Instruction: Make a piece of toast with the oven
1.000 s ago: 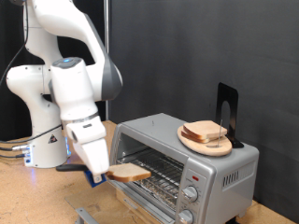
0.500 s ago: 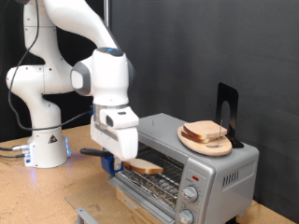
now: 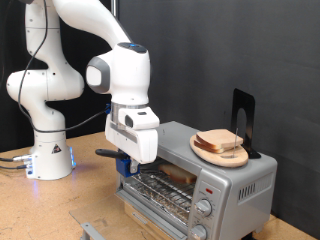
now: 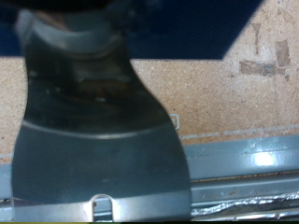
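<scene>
You're looking at the loading step. The arm (image 3: 120, 70) is reaching down with the gripper (image 3: 123, 166) sitting right at the open mouth of the oven (image 3: 215, 180). You can't tell whether the blue fingers below the hand's casing are spread or closed. The wrist view shows a metal spatula over the wooden table (image 4: 234, 84) and the oven's edge.

Just beyond the gripper, inside the oven, the piece of toast (image 3: 181, 172) is still on the spatula, over the wire rack (image 3: 160, 187). The fingers aren't touching it.

Further out from the gripper, on the oven's roof, a wooden plate (image 3: 205, 152) is carrying more bread (image 3: 222, 141).

Judging from this, the slice is still being delivered. With the gripper so close to the rack and the door hanging open, any move calls for clearance.
</scene>
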